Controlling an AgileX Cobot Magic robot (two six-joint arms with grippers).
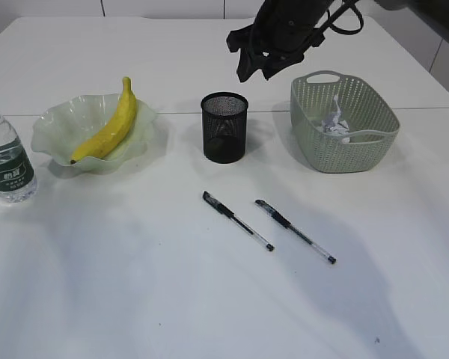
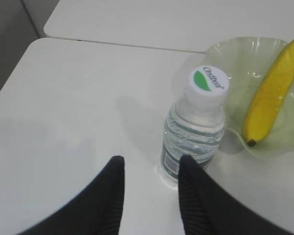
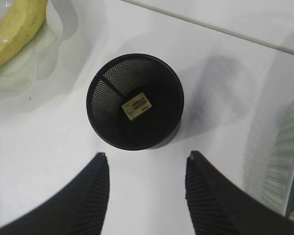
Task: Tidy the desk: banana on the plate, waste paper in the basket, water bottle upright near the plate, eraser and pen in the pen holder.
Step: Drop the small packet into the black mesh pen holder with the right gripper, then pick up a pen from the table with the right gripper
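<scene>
A yellow banana [image 1: 108, 127] lies on the pale green plate [image 1: 56, 127]. The water bottle [image 1: 7, 161] stands upright left of the plate; it also shows in the left wrist view [image 2: 196, 132]. My left gripper [image 2: 149, 164] is open and empty well short of the bottle. The black mesh pen holder [image 1: 224, 127] holds the eraser [image 3: 136, 106]. My right gripper [image 1: 258, 67] is open and empty above the holder [image 3: 134, 103]. Two pens [image 1: 237, 221] [image 1: 294, 231] lie on the table in front. Crumpled paper [image 1: 335, 120] lies in the green basket [image 1: 344, 153].
The table is white, with a seam running across behind the plate and holder. The banana [image 2: 272, 93] and plate [image 2: 235, 54] show at the right of the left wrist view. The basket edge [image 3: 286, 156] shows at the right of the right wrist view.
</scene>
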